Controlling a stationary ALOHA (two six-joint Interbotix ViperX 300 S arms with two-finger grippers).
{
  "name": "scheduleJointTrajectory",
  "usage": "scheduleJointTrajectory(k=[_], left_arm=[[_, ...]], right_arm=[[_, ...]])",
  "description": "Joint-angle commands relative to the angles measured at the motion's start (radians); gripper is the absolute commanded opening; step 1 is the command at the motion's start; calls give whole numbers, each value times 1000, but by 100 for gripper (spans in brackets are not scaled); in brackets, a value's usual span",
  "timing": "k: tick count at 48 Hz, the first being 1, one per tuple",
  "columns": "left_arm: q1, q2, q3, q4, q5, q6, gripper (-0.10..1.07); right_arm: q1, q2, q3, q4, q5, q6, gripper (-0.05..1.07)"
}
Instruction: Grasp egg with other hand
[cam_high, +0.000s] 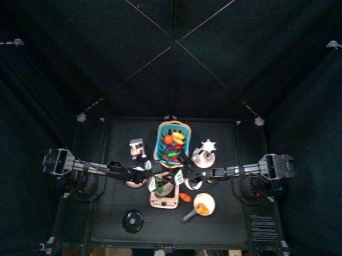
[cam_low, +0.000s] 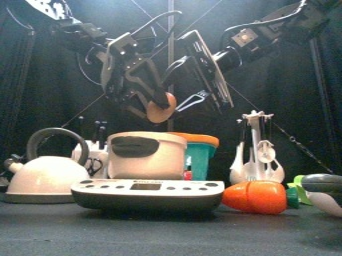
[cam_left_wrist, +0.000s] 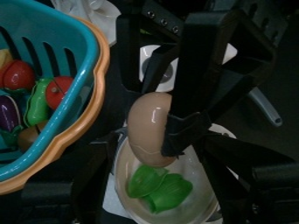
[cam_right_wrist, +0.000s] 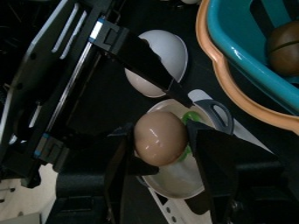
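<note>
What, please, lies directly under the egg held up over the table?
Under the egg sits a pale bowl holding something green. The egg and the right claw gripping it cover part of the bowl's inside, so anything else there is hidden.

Egg (cam_low: 162, 104) above bowl (cam_low: 146, 156); kettle (cam_low: 44, 168) left, carrot (cam_low: 257, 197) right.

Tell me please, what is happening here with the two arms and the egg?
The two arms meet in the air above the table. The right gripper holds the egg between its fingers. The left gripper is wide open, with its fingers close beside the egg, so the handover to the other hand is not yet done. Under the egg stands a bowl with something green inside, and next to it a basket with toy vegetables.
</note>
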Motion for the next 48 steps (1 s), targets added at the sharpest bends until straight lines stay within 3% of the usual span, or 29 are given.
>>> scheduleJointTrajectory(k=[1, 14, 48], left_arm=[[6, -3, -15, 2, -11, 0, 95], [12, 2, -12, 2, -15, 0, 78], [12, -9, 5, 0, -32, 2, 76]], right_arm=[[-6, -35, -14, -3, 2, -3, 68], [-5, -35, -15, -3, 2, -2, 68], [-5, -35, -12, 8, 11, 0, 68]])
